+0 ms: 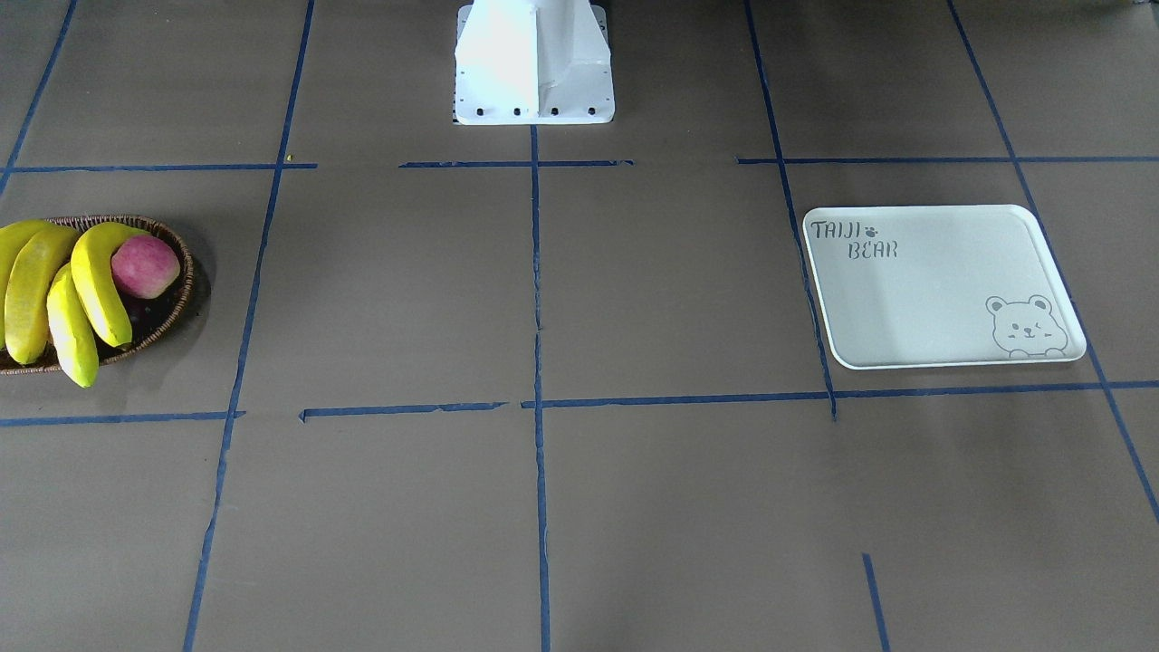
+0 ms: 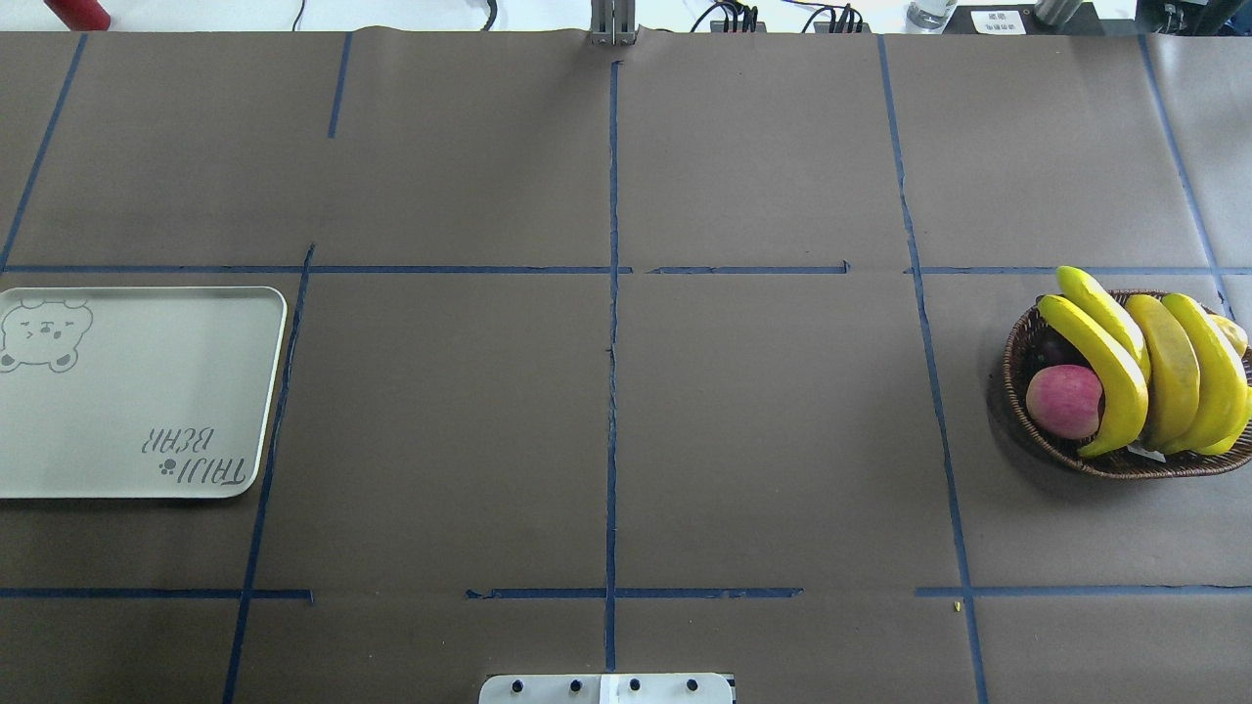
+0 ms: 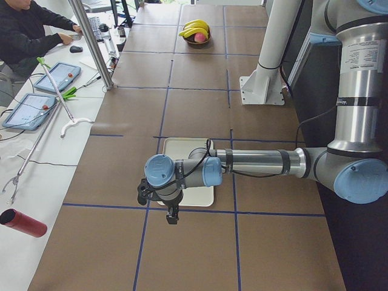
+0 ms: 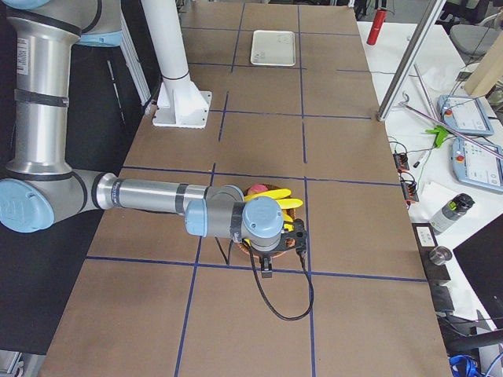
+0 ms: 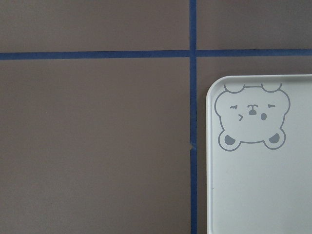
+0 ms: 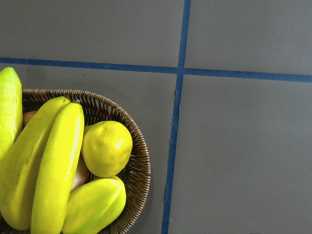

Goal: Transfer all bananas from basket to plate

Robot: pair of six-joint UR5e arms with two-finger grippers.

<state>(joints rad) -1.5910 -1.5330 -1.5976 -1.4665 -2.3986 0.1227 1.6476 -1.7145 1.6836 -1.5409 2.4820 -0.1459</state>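
Observation:
Four long yellow bananas (image 2: 1144, 367) lie in the dark wicker basket (image 2: 1125, 467) at the table's right end; they also show in the front view (image 1: 54, 290) and the right wrist view (image 6: 48, 165). The pale plate (image 2: 127, 411) with the bear print lies empty at the left end, its corner in the left wrist view (image 5: 263, 195). My left gripper (image 3: 171, 213) hangs over the plate's outer edge. My right gripper (image 4: 267, 267) hangs over the basket's outer edge. I cannot tell whether either is open or shut.
A red-pink apple (image 2: 1064, 401) and a round yellow fruit (image 6: 106, 147) share the basket. The white robot base (image 1: 534, 63) stands at the table's middle. A metal pole (image 3: 91, 42), a red cylinder (image 3: 23, 222) and an operator (image 3: 24, 30) are along the far side.

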